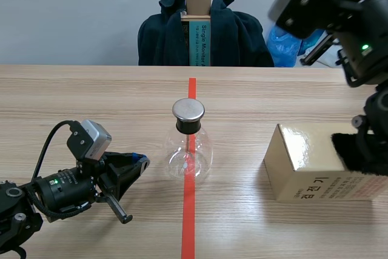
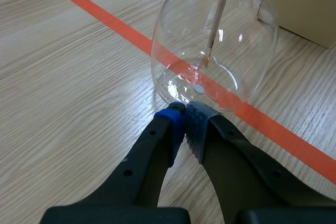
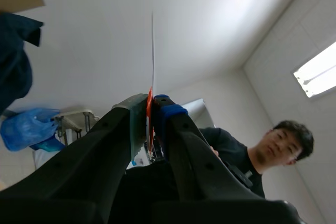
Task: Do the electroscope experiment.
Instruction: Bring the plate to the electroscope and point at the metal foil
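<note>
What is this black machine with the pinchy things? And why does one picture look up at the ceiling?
It is a robot with two black arms, and each picture comes from one of its cameras. One camera sits between the arms and sees the whole table. On it stand a glass flask with a metal cap and a gold box. The second camera rides on the left arm: the left fingers are shut, holding nothing, right by the flask. The third rides on the right arm, which is raised and pointing up, so you see the ceiling and a person. The right fingers pinch a thin strip.
</note>
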Robot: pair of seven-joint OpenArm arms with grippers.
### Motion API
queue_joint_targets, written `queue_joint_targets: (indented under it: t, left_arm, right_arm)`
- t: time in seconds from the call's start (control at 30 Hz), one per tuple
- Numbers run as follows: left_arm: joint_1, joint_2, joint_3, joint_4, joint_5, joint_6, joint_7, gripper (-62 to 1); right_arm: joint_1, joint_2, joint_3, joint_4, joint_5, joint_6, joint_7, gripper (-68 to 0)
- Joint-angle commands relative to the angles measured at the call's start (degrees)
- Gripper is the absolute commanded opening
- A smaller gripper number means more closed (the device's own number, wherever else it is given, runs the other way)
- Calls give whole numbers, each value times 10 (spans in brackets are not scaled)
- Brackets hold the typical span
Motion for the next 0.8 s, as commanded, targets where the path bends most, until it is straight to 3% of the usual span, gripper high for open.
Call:
queue_joint_targets:
  t: [0.0,0.43,0.77]
  left_arm:
    - [-3,11,-3,10,-5,2,-5,-567]
    - [-3,20,-3,10,-3,3,-4,-567]
    - [-3,20,-3,10,-3,3,-4,-567]
  right_arm:
    - [5,8,-6,-11,-5,-7,-2,-669]
    - [-4,16,-86,-79,-25,-14,7,-669]
    - [-59,27,-101,-79,-34,-51,55,-669]
